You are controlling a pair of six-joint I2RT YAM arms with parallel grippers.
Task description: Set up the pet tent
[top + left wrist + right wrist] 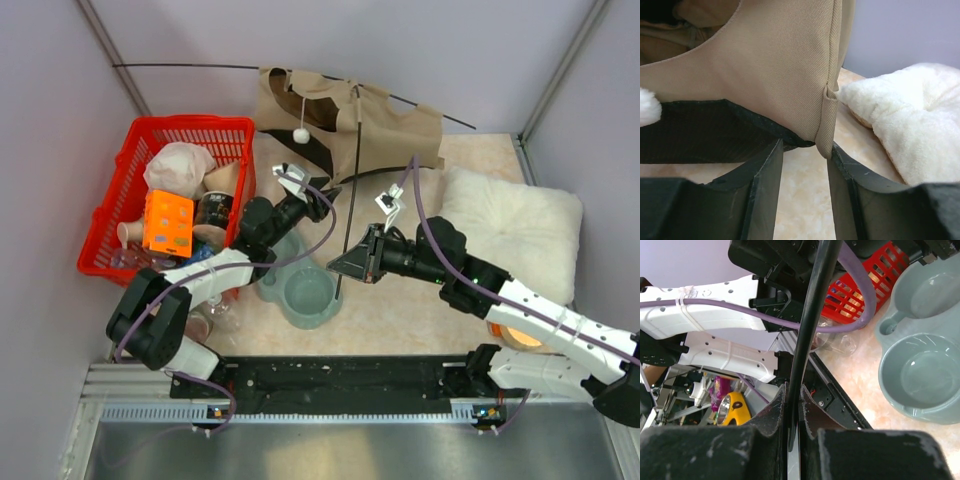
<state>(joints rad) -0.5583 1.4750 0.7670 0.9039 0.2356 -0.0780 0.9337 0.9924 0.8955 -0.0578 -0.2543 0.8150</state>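
The pet tent [385, 125] lies collapsed at the back of the table, tan fabric with black lining and a white pompom [299, 134]. One thin dark pole [200, 67] runs along the back. A second pole [351, 190] runs from the tent toward me. My right gripper [345, 265] is shut on this pole [810, 330] near its lower end, as the right wrist view [793, 390] shows. My left gripper [322, 193] is open at the tent's front bottom corner. In the left wrist view [805, 150] a tan fabric tab [825, 130] hangs between the fingertips, touching the right finger [840, 160].
A fluffy white cushion [510, 230] lies at the right, also in the left wrist view [910, 125]. A red basket [190, 122] full of items stands at the left. A grey-green double bowl [290, 310] sits between the arms, beside the pole's end.
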